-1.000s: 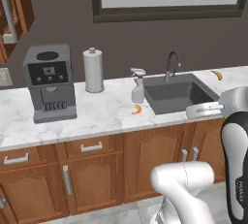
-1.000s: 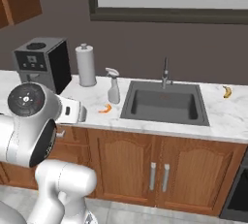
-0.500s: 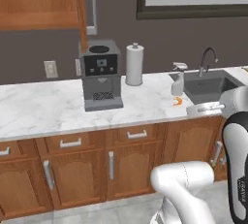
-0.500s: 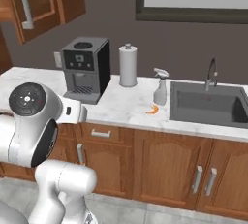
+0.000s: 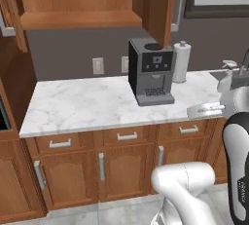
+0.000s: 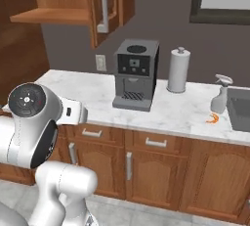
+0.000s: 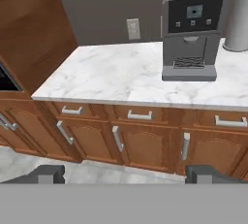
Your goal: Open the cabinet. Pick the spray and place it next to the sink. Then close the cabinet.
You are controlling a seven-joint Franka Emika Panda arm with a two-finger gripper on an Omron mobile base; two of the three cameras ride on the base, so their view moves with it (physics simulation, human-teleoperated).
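Beside the sink [image 6: 241, 115], spray [image 6: 219, 94] upright, nozzle pointing left; cabinet [image 6: 105, 5] open

1. Brown wooden wall cabinet [image 6: 73, 0]: mounted above the marble counter, both doors swung open, long grey bar handle facing out.
2. Pale translucent spray bottle [image 6: 219, 94]: upright on the counter, white trigger nozzle on top, just beside the dark sink [image 6: 240, 115].

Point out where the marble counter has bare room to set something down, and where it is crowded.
Free: the wide stretch of counter from its left end to the coffee machine. Crowded: right of it, the paper towel roll, spray and a small orange item sit by the sink.
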